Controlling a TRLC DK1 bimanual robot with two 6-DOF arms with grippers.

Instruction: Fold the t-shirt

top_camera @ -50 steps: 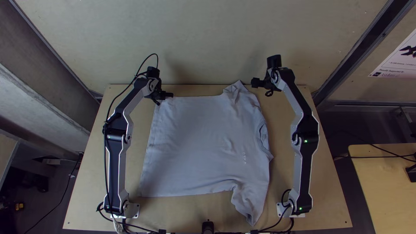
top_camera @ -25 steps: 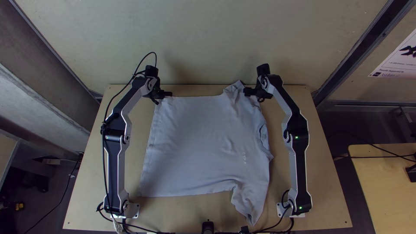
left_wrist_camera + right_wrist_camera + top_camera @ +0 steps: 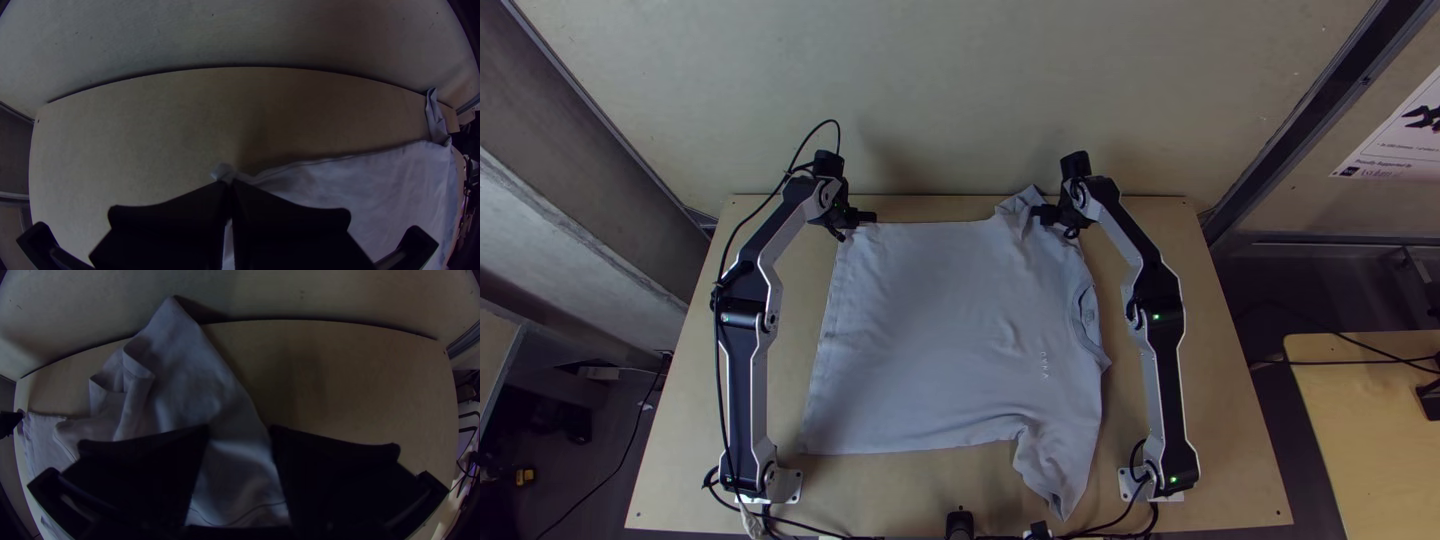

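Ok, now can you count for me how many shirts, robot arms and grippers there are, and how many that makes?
Shirts: 1, the pale t-shirt
Robot arms: 2, the left arm and the right arm
Grippers: 2, the left gripper and the right gripper
Total: 5

High over left gripper (image 3: 868, 216) and right gripper (image 3: 1040, 214), one view faces down; close wrist views face past them, sharing the shirt (image 3: 950, 330).
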